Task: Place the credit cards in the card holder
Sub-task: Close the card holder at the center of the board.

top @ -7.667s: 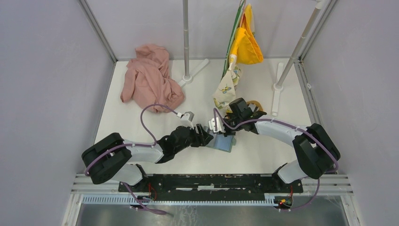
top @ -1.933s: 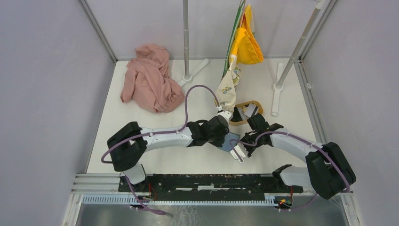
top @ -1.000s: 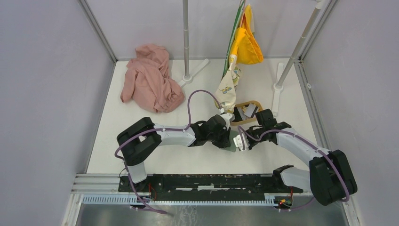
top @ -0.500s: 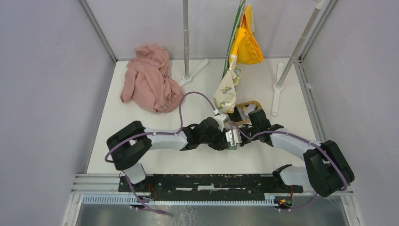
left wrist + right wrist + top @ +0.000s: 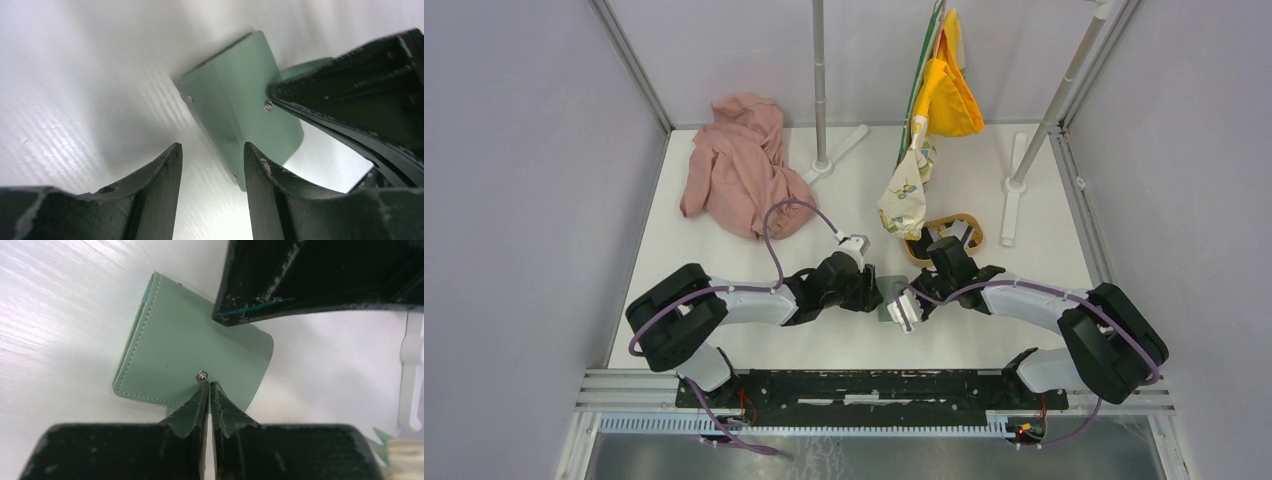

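The wallet (image 5: 185, 355) sits near the middle of the table (image 5: 714, 270), between the two claws. It looks folded, and its sage-green face with stitched edges is turned to the right wrist camera. The right claw (image 5: 206, 384) is pinched almost fully together, with only a hairline slit between its fingers. Its tips press on the wallet's face right at a small metal stud (image 5: 201, 375). Whether anything is caught in that slit cannot be told. In the left wrist view this claw comes in from the right and lies across the wallet's upper right part, with a strip of green showing behind it. The wallet throws a soft shadow on the table there; whether it lies flat or is tipped up cannot be told.

The left claw (image 5: 212, 150) stands moderately wide with nothing between its fingers. The wallet is just ahead of it, its near corner hidden behind the right-hand finger (image 5: 265, 200). In the right wrist view the left claw is a dark shape overlapping the wallet's top right corner.

The cards (image 5: 962, 233) lie in the tray (image 5: 951, 217), just behind the right arm, near the wallet but apart from it. They are too small to count. A pink cloth (image 5: 744, 165) lies at the back left, and a yellow cloth (image 5: 951, 95) hangs at the back
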